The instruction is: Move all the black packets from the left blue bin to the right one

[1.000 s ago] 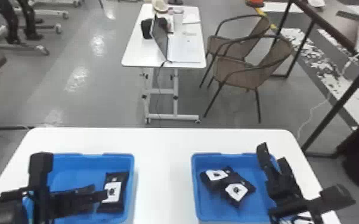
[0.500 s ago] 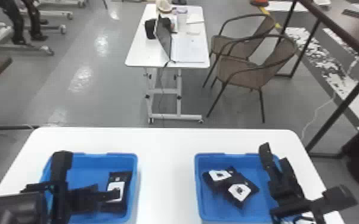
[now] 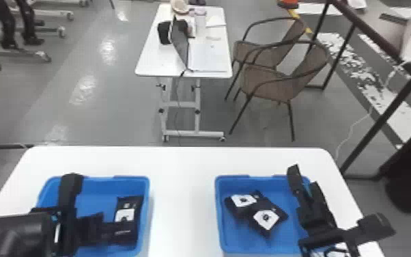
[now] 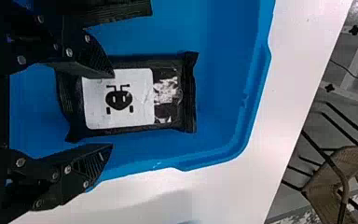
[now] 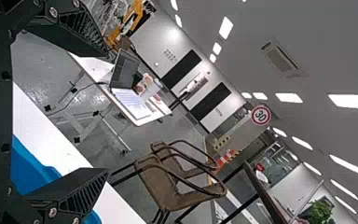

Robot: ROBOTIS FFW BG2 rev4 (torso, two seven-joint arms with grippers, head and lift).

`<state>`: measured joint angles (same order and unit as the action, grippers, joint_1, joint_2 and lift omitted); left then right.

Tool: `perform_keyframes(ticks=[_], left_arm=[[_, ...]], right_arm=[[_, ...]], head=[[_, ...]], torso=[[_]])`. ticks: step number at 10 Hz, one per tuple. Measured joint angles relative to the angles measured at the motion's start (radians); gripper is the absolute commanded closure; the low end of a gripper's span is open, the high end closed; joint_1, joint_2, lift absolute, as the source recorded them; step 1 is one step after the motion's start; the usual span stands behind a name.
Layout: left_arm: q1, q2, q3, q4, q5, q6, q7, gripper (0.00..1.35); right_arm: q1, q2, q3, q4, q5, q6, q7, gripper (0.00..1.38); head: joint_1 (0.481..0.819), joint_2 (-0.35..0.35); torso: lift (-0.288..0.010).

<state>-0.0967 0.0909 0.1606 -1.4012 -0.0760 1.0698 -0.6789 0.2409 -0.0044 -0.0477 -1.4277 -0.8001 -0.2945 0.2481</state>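
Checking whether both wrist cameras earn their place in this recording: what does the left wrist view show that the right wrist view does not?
Left wrist view: a black packet lying label up in the left bin, and the left gripper.
Right wrist view: a laptop, a round sign, ceiling lights, part of the right bin and the right gripper.
Both: white table, brown chairs, open jaws.

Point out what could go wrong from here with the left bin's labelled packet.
The open left claw has one finger overlapping the labelled packet in its wrist view, so it might press on top rather than grip the sides. What looks like another black packet lies near that finger and could get nudged. In the right bin, two packets already crowd together; a third might land on them.
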Motion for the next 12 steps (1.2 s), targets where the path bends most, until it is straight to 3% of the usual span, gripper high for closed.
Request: perform_keyframes(ticks=[2, 4, 6, 7, 12], left_arm=[[-0.009, 0.017, 0.0, 0.024, 0.001, 0.01, 0.0, 0.75], [-0.02, 0.035, 0.0, 0.069, 0.02, 0.024, 0.001, 0.7], [-0.024, 0.04, 0.001, 0.091, 0.025, 0.033, -0.001, 0.29], [-0.025, 0.041, 0.0, 0.092, 0.024, 0.029, -0.001, 0.19], [-0.048, 0.048, 0.001, 0.125, 0.047, 0.003, -0.004, 0.2]], right_arm=[[-0.001, 0.003, 0.0, 0.005, -0.009, 0.0, 0.008, 0.14], [-0.002, 0.004, 0.0, 0.01, -0.021, 0.0, 0.015, 0.14], [-0.003, 0.004, 0.0, 0.011, -0.025, 0.001, 0.018, 0.14], [-0.003, 0.004, 0.0, 0.012, -0.029, 0.002, 0.02, 0.14], [-0.002, 0.004, 0.0, 0.019, -0.047, 0.006, 0.03, 0.14]], head=[[0.695, -0.053], [0.695, -0.046], [0.695, -0.043], [0.695, -0.042], [0.695, -0.042]], torso=[[0.0], [0.0], [0.0], [0.0], [0.0]])
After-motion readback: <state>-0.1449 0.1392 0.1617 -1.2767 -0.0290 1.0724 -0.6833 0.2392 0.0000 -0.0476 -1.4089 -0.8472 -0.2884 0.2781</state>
